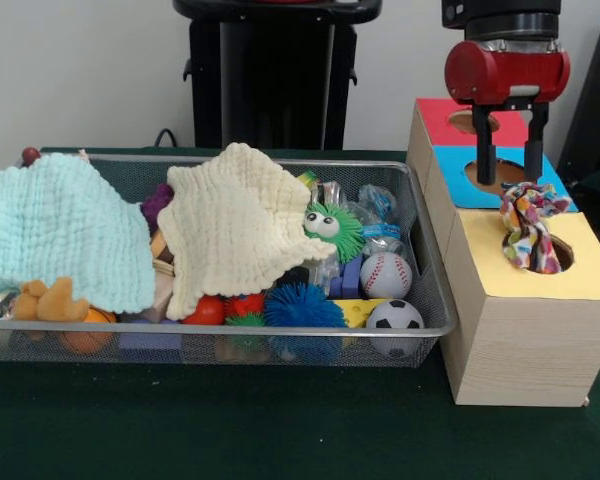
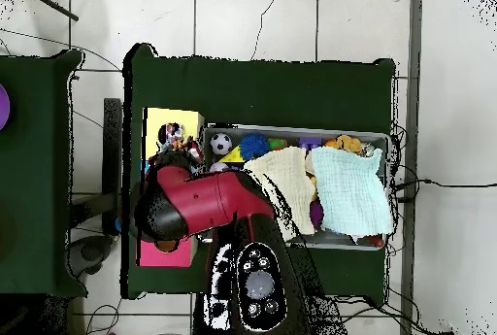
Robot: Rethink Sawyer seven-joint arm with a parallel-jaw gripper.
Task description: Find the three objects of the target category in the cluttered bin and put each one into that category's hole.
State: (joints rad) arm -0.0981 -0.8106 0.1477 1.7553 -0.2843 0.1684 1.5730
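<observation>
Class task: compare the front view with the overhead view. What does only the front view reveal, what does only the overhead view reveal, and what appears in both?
Front only: the gripper open above the blue-topped box, the confetti wrapper sticking out of the yellow-topped box's hole, and a green googly-eyed toy.

Overhead only: the whole red arm reaching across the boxes, and the tiled floor.

Both: the bin, the cream cloth, the pale blue cloth, and the soccer ball.

The light around me is soft and even, with no strong glare. My gripper (image 1: 510, 150) drops a faint shadow on the boxes, and the bin (image 1: 220, 330) leaves a dim one on the table.
</observation>
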